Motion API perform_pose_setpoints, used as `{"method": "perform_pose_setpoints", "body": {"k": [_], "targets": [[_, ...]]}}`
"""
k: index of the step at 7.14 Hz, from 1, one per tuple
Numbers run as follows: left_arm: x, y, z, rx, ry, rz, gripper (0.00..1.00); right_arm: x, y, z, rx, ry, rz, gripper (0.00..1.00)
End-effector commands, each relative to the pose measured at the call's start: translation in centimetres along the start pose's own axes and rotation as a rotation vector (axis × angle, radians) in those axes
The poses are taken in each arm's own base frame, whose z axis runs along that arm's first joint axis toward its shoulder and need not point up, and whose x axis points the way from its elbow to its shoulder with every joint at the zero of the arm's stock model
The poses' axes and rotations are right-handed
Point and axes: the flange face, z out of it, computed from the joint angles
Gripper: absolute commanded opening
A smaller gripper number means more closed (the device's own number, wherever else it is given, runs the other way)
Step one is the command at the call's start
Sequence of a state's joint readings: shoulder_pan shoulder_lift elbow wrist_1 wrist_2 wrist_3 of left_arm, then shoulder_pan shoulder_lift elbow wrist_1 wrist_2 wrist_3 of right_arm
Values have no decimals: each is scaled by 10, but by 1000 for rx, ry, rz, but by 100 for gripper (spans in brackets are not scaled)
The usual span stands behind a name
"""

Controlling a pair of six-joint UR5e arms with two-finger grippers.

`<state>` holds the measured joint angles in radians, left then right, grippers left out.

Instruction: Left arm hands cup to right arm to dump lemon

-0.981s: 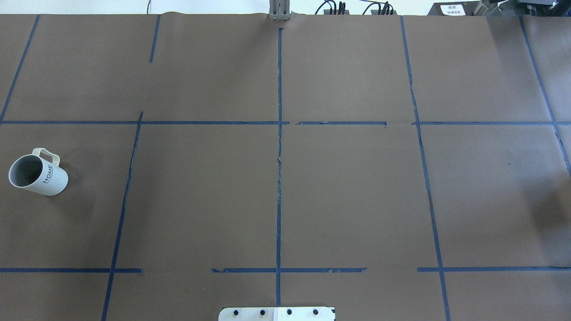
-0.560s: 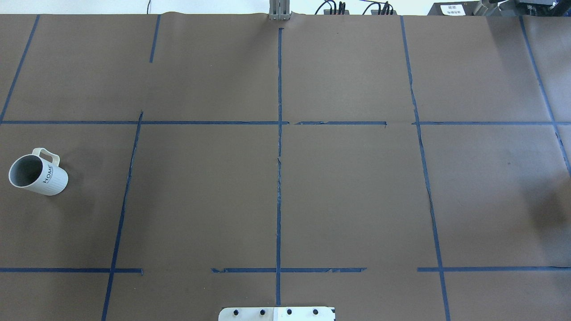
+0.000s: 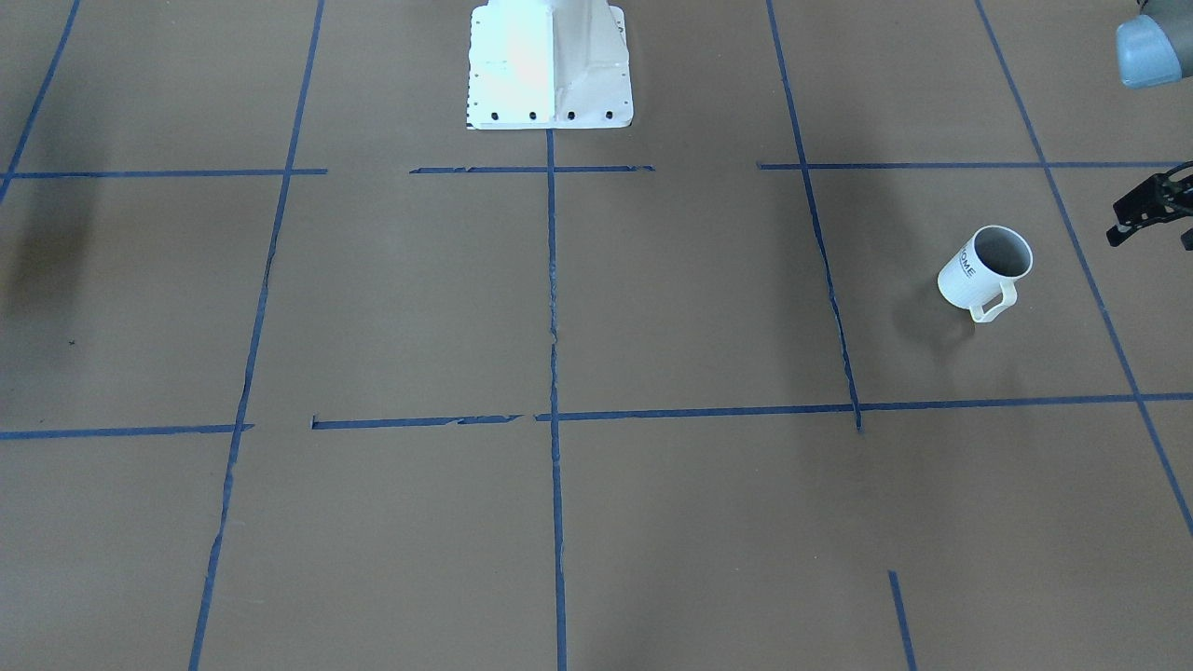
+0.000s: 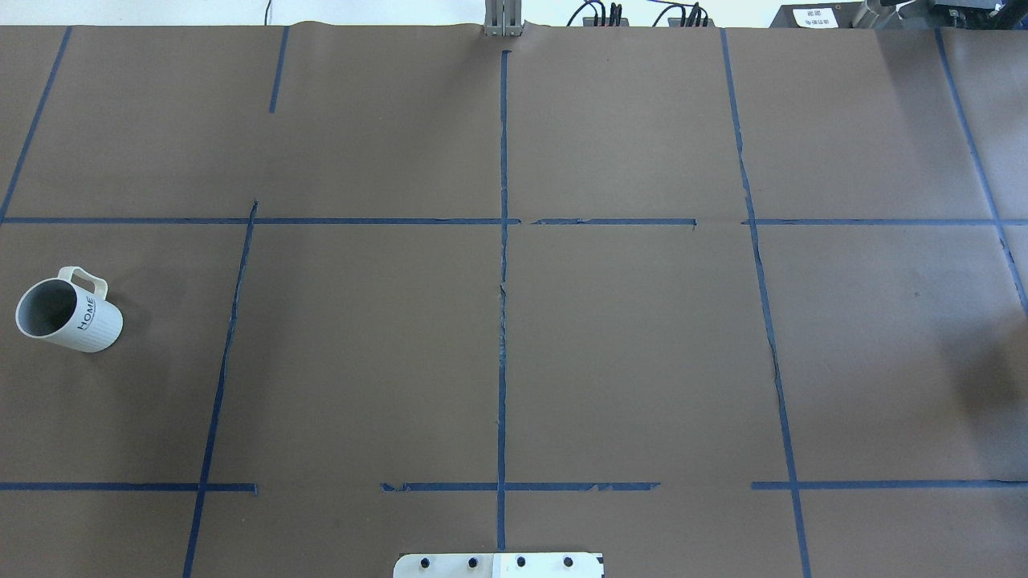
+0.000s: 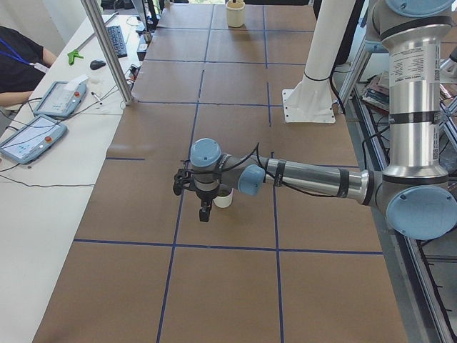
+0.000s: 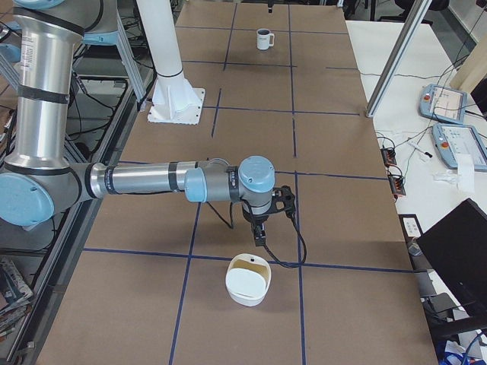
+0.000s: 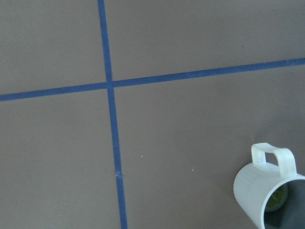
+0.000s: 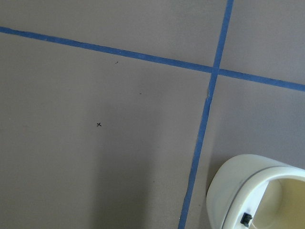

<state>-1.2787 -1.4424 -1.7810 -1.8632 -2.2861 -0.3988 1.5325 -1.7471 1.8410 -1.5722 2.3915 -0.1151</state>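
The cup (image 4: 68, 313) stands upright near the table's left end, with "HOME" on its side and its handle towards the far side. It also shows in the front view (image 3: 985, 270) and the left wrist view (image 7: 267, 191). The lemon (image 7: 279, 198) lies inside it. My left gripper (image 5: 205, 211) points down just beyond the cup, towards the table's end. Only part of its black frame (image 3: 1146, 214) enters the front view, but it is open. My right gripper (image 6: 260, 236) hangs over the table's other end and shows only in the right side view, and it is open.
A cream-white bowl (image 6: 249, 280) stands near the right gripper and shows in the right wrist view (image 8: 257, 191). The white robot base (image 3: 550, 65) is at the table's middle edge. Blue tape lines cross the brown table. Tablets and cables lie on a side table (image 5: 43, 136).
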Motion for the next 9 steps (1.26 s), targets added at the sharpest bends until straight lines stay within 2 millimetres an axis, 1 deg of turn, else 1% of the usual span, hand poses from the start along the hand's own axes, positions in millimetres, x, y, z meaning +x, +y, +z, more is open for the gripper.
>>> {"method": "perform_pose_setpoints", "body": {"k": [1,2,3,5,6,7,8,9], "targets": [[41,12,32,0,16,-48,100,0,0,0,1,-1,-1,100],[51,16,44,-26,15,-29,100,1,0,1,0,0,-1,100],[53,19,53,-41,8,-22,100,1,0,1,0,0,-1,100],[75,31,75,-94,11,-28,100,1,0,1,-1,0,-2,100],[74,32,80,-102,7,-34,84,2,1,2,-4,3,-2,100],[75,31,79,-99,9,-58,30,2,1,1,-2,3,-3,100],[77,31,75,-96,11,-63,7,2,1,1,-3,3,-2,100],[76,31,71,-87,13,-67,4,2,1,1,-3,3,-2,100]]}}
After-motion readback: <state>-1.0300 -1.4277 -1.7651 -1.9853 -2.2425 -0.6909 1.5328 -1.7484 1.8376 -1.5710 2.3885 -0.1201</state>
